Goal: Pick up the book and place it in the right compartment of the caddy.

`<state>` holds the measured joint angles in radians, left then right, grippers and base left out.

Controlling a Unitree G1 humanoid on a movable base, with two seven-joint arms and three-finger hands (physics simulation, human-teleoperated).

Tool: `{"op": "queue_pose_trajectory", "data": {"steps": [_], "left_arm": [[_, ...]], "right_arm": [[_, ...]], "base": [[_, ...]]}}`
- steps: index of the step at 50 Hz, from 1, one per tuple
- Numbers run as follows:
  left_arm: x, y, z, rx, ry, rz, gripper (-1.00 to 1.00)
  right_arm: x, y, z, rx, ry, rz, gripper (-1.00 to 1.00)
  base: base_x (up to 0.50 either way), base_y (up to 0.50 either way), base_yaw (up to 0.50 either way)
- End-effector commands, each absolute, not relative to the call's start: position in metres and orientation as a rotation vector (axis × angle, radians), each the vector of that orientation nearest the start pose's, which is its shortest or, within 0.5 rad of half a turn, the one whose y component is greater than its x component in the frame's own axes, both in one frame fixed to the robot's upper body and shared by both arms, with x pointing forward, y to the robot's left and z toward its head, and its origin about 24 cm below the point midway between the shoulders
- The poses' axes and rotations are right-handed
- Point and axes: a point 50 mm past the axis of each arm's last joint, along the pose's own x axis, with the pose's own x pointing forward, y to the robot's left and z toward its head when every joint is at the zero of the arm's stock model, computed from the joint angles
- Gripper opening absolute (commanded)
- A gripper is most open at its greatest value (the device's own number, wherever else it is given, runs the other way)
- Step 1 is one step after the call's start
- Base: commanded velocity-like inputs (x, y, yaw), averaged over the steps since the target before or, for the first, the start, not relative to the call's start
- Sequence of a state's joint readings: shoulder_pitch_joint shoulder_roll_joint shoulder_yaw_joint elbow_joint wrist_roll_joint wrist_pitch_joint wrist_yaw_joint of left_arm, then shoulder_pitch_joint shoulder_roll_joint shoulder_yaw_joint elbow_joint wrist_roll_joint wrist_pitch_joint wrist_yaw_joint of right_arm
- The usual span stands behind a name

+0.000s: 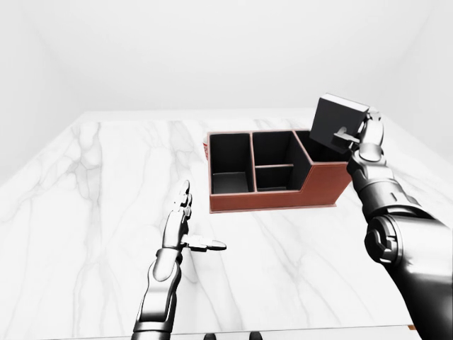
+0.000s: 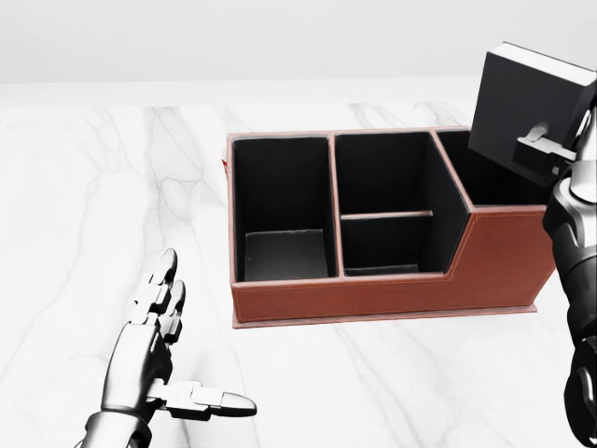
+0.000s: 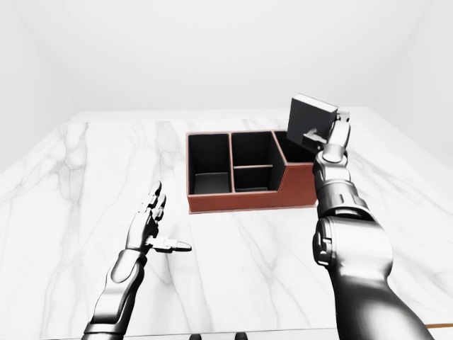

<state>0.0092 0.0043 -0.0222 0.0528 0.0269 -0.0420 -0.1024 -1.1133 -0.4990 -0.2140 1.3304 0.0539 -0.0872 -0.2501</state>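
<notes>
On the marble table (image 1: pixel 85 212) the caddy (image 2: pixel 373 299) sits at 12 o'clock. Your right hand (image 2: pixel 560 163) is clamped on the book (image 2: pixel 522 103), tilted above the right compartment (at 2 o'clock). Your left hand (image 2: pixel 154 359) hovers with fingers spread.

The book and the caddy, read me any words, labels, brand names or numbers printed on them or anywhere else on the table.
None: no readable text shows in any view.
book: plain dark cover, held in the right hand.
caddy: plain reddish-brown walls, black inside.
marble table: grey veining only.
</notes>
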Motion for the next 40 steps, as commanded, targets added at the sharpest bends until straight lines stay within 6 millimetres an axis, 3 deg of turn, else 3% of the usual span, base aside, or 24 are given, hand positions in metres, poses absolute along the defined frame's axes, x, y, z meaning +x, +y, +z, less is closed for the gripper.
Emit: {"op": "queue_pose_trajectory", "data": {"steps": [1, 28, 29, 32, 40], "left_arm": [[0.252, 0.140, 0.030, 0.037, 0.023, -0.110, 1.00], [0.252, 0.140, 0.031, 0.037, 0.023, -0.110, 1.00], [0.252, 0.140, 0.031, 0.037, 0.023, -0.110, 1.00], [0.252, 0.140, 0.031, 0.037, 0.022, -0.110, 1.00], [0.252, 0.140, 0.030, 0.037, 0.022, -0.112, 1.00]], "right_arm": [[0.398, -0.290, 0.178, -0.131, -0.004, -0.567, -1.00], [0.397, -0.287, 0.166, -0.157, 0.026, -0.561, -1.00], [0.395, -0.286, 0.155, -0.158, 0.054, -0.562, -1.00], [0.397, -0.286, 0.164, -0.161, 0.031, -0.557, -1.00], [0.396, -0.286, 0.161, -0.167, 0.038, -0.552, -1.00]], "base": [[0.00, 0.00, 0.00], [0.00, 0.00, 0.00], [0.00, 0.00, 0.00], [0.00, 0.00, 0.00], [0.00, 0.00, 0.00]]}}
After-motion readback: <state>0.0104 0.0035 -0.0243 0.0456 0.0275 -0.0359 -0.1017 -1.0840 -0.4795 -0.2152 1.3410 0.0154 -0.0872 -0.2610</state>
